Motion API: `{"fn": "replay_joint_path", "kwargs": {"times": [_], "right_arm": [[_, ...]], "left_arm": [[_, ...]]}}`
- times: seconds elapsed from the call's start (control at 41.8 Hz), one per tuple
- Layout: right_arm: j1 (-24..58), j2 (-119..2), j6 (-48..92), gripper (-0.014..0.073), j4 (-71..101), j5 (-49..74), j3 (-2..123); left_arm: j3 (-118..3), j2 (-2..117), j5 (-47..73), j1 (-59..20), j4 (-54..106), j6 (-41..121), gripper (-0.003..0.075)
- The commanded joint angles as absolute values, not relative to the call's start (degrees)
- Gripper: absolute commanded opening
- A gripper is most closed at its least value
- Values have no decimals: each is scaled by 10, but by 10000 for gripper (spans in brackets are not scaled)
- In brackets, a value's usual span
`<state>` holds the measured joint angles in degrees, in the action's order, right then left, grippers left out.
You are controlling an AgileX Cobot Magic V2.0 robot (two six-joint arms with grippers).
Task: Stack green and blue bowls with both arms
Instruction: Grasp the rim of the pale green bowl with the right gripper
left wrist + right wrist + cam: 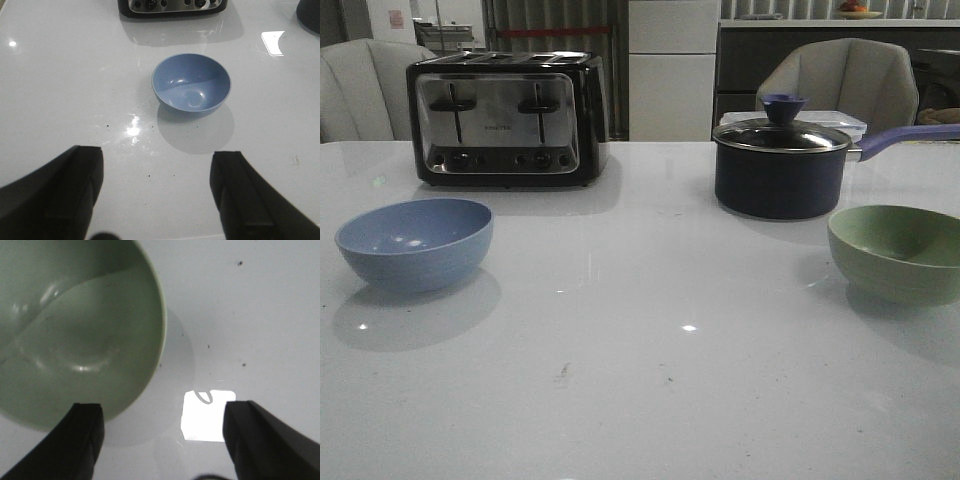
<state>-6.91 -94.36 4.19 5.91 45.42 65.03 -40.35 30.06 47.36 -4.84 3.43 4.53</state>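
The dusty blue bowl [415, 242] stands upright and empty at the table's left. The pale green bowl [898, 250] stands upright at the right edge. Neither arm shows in the front view. In the left wrist view my left gripper [157, 187] is open and empty, and the blue bowl [191, 85] lies well ahead of its fingers. In the right wrist view my right gripper [162, 432] is open and empty, close above the table. The green bowl [75, 335] fills the area just ahead, with one finger [80, 440] near its rim, not gripping it.
A black-and-chrome toaster [507, 118] stands at the back left. A dark navy saucepan [781, 165] with a glass lid and a long handle stands at the back right, just behind the green bowl. Chairs stand beyond the white table [640, 380].
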Motion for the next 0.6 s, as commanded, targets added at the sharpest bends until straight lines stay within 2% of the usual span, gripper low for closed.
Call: {"fn": "replay_joint_path", "kwargs": {"times": [0.0,0.215,0.287,0.574], "right_arm": [[-73,-966,44,594,63,432,701],[-73,-1047,47,576,63,433,762],[-73,-1067,48,522,63,438,775],[-71,-1086,50,196,65,457,792]], "left_arm": [[-419,308,433,-48,37,40,505],[-419,308,432,-48,37,40,505],[-419,308,432,-48,37,40,505],[-419,308,432,-48,37,40,505]]}}
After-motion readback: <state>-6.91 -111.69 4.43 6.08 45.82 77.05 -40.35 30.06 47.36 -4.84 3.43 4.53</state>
